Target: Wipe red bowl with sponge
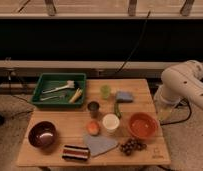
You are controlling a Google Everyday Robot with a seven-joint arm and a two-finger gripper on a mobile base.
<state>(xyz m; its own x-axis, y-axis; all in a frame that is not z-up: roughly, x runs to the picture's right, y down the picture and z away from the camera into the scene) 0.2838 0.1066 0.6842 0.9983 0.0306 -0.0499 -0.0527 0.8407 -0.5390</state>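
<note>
Blue-grey and small, the sponge [124,96] lies flat on the table [65,117] at about 1 o'clock from the table's middle, with nothing touching it. The red bowl [142,125] sits upright at about 4 o'clock, near the right edge, so the sponge is at 11 o'clock from the bowl and a little apart from it.

You are at the first step, as I judge it: the sponge has not yet been picked up and no wiping has begun. Your arm [187,77] is folded at 3 o'clock, off the table's right side. The gripper shows in this view; it is below the end of the arm, just right of the red bowl and off the table. Its fingers stand part open and hold nothing of the task.

Your next move is to bring the gripper in over the right edge, come down on the sponge from above and close across its short sides.

Mind the neighbours. The green cup [105,91] is just beside the sponge at 9 o'clock, and a small green item [117,110] lies just below it at 7 o'clock. The far table edge runs close behind the sponge.

The path from sponge to bowl looks open. The white cup [110,122] stands near the bowl at 9 o'clock and the grapes [131,146] lie near its rim at 7 o'clock, so keep your strokes inside the rim.
</note>
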